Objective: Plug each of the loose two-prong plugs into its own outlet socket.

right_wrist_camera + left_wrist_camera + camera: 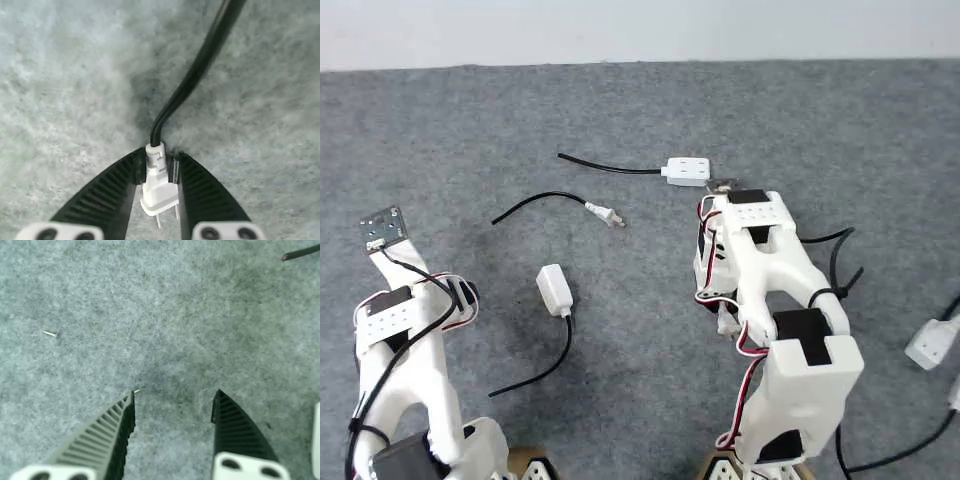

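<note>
My right gripper (160, 155) is shut on a white two-prong plug (159, 192), its black cord (200, 65) running away over the grey carpet. My left gripper (175, 394) hangs open over bare carpet with nothing between its fingers. In the high view a white outlet socket (686, 171) with a black cord lies just beyond the right arm (760, 240). A loose plug (605, 213) on a black cord lies mid-table. A second white socket block (555, 289) with a cord sits between the arms, right of the left arm (405, 330).
Another white block (932, 343) on a cord lies at the right edge. A black cord (832, 255) loops beside the right arm. A cord end (300, 252) and a small metal sliver (50, 333) lie on the carpet. A white wall (640, 30) borders the far side.
</note>
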You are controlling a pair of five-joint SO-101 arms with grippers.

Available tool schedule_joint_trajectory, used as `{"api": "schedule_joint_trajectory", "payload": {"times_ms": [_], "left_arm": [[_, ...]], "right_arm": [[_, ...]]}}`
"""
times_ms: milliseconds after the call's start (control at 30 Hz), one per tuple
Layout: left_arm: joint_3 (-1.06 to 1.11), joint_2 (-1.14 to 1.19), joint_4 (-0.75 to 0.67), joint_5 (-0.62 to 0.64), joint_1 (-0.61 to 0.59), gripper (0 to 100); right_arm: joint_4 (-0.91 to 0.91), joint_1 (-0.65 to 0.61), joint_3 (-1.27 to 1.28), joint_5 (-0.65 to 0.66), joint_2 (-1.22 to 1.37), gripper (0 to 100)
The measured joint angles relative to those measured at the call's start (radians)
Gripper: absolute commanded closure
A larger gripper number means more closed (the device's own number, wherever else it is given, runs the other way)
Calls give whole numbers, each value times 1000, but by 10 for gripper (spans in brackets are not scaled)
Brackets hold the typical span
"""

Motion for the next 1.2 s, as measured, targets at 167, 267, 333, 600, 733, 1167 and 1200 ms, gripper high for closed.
{"api": "schedule_joint_trajectory", "payload": {"times_ms": [167, 267, 333, 600, 733, 1167, 1200], "left_arm": [[0, 0, 0, 0, 0, 768], [0, 0, 0, 0, 0, 768], [0, 0, 0, 0, 0, 768], [0, 0, 0, 0, 0, 768], [0, 0, 0, 0, 0, 768], [0, 0, 0, 0, 0, 768], [0, 0, 0, 0, 0, 768]], "right_arm": [[-44, 5, 18, 12, 12, 991], [-34, 9, -11, 15, 40, 991], [-15, 9, -34, 15, 58, 989], [29, 9, -103, 17, 115, 930], [61, 9, -141, 21, 141, 930], [75, -6, -100, 29, -23, 925], [74, -6, -87, 29, -41, 925]]}}
